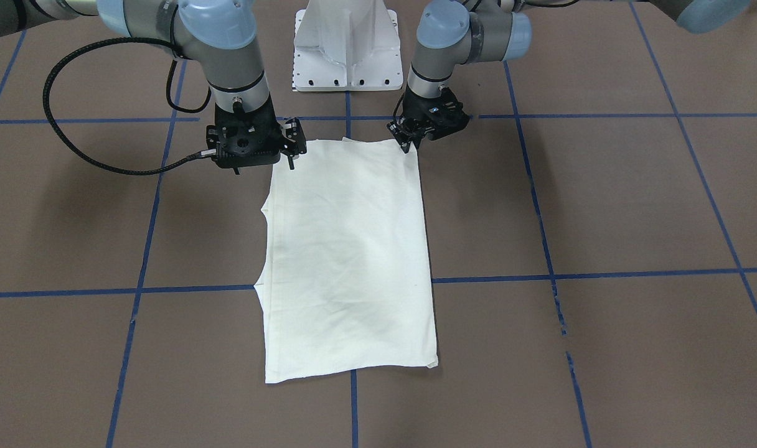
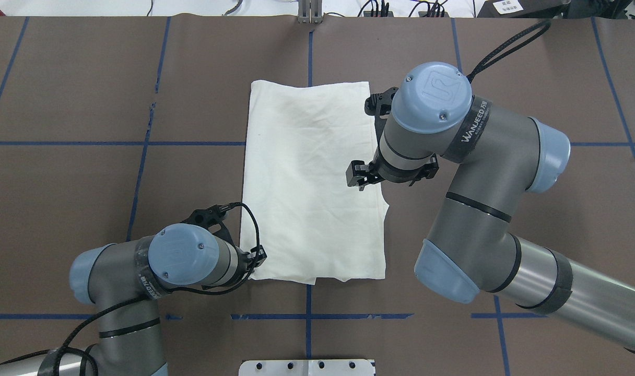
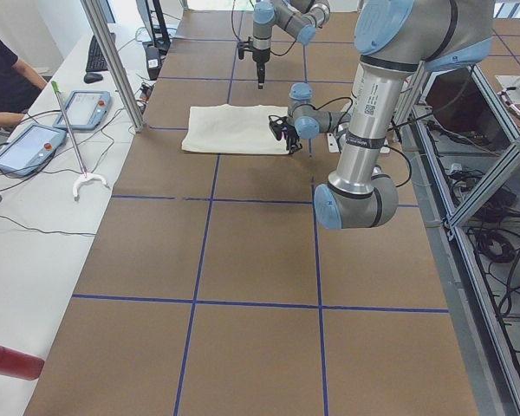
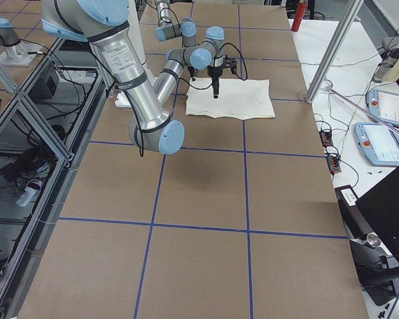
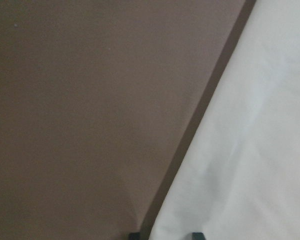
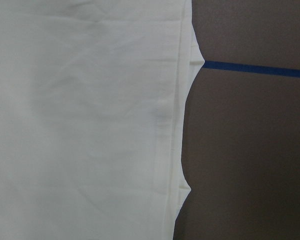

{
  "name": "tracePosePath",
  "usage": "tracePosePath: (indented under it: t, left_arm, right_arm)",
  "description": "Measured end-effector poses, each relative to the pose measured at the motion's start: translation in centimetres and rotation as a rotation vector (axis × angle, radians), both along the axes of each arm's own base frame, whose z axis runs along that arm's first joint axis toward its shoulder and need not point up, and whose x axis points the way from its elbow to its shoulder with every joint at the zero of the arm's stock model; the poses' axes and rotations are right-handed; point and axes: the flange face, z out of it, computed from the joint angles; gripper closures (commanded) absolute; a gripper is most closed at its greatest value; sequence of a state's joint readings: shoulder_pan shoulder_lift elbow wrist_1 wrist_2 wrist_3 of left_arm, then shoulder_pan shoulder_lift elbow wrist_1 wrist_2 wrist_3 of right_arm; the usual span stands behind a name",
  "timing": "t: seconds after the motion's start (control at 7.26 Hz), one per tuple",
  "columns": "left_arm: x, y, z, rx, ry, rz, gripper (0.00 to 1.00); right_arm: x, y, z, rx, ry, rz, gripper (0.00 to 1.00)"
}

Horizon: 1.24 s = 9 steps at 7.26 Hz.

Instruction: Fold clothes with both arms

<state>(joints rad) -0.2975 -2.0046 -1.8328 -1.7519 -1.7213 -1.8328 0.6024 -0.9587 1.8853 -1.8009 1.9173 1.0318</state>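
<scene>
Shirt [image 1: 350, 249]: lies flat on the brown table [image 1: 602, 205], straight out from the white base [image 1: 346, 43]. It is folded into a long rectangle with the long side running away from the robot. The plain cream side faces up and no print is visible. Light creases cross the top layer. Along the edge on the robot's right, lower layers stick out in small uneven steps; the right wrist view shows a stitched hem running beside that edge. The opposite long edge is straight. A blue tape line [image 1: 602, 274] passes under the cloth about halfway along it.

Left gripper [image 1: 409, 144]: low at the shirt's near corner on the robot's left side, pointing down at the table. In the left wrist view, two dark fingertips [image 5: 197, 235] show at the bottom edge of the picture, a narrow gap apart. One is over the cloth and the other is at the cloth's edge by the bare table. The cloth there lies flat. Whether the tips touch it cannot be told.

Right gripper [image 4: 215, 92]: points straight down, raised clear above the shirt near the edge on the robot's right. Its wrist view shows only cloth and table. Its fingers are wide apart.
</scene>
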Motion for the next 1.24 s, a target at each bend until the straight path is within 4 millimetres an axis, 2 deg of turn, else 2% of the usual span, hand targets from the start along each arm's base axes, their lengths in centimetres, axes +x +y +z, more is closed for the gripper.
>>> tracePosePath:
  t: [0.28, 0.55, 0.69, 0.83, 1.24]
  left_arm:
    - [0.1, 0.7, -0.3, 0.004, 0.005, 0.012, 1.0]
    - [-0.5, 1.1, -1.1, 0.027, 0.003, 0.033, 1.0]
    - [-1.1, 1.3, -1.8, 0.049, 0.002, 0.052, 1.0]
    - [-1.5, 1.5, -2.2, 0.062, 0.006, 0.066, 1.0]
    - [-1.5, 1.7, -2.6, 0.069, 0.01, 0.08, 1.0]
  right_arm:
    - [0.0, 0.0, 0.0, -0.001, 0.0, 0.001, 0.0]
    - [-0.2, 0.5, -0.1, -0.022, -0.009, 0.02, 0.0]
    - [-1.0, 1.6, 0.1, -0.062, -0.033, 0.053, 0.0]
    - [-2.3, 3.3, 1.1, -0.122, -0.076, 0.1, 0.0]
    - [-6.1, 9.1, 5.2, -0.292, -0.142, 0.299, 0.0]
